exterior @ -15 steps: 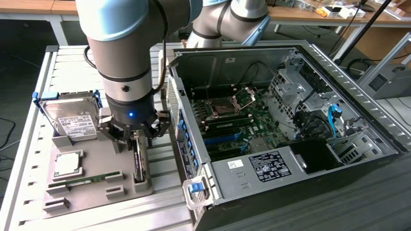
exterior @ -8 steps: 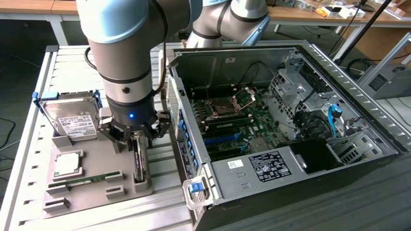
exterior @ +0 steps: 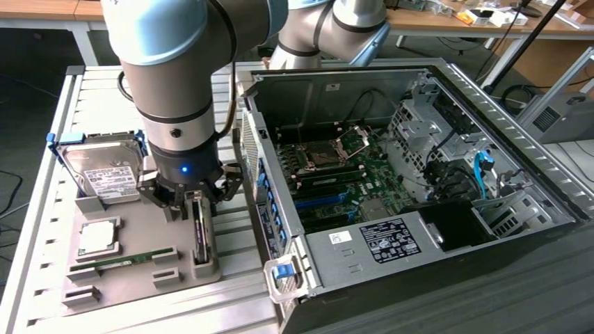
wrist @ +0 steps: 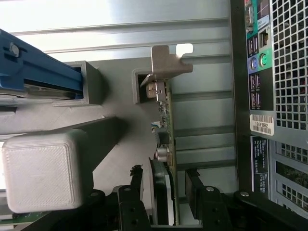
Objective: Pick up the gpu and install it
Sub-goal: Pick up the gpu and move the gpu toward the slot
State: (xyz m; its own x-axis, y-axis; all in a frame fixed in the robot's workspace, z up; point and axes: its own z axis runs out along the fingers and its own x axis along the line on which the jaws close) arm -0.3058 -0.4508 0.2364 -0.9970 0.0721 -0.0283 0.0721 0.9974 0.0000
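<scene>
From here I see the thin, flat, dark grey gpu (wrist: 168, 126) has a bare silvery metal bracket (wrist: 166, 65), smooth with a soft shine. The grey plastic holder tray (exterior: 121, 285) looks matt. The white plastic block (wrist: 41, 168) is finely ribbed. The slatted aluminium tabletop (exterior: 42, 229) gleams dully.

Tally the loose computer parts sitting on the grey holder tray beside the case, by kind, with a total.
hard drive: 1
CPU: 1
memory stick: 1
gpu: 1
Total: 4
</scene>
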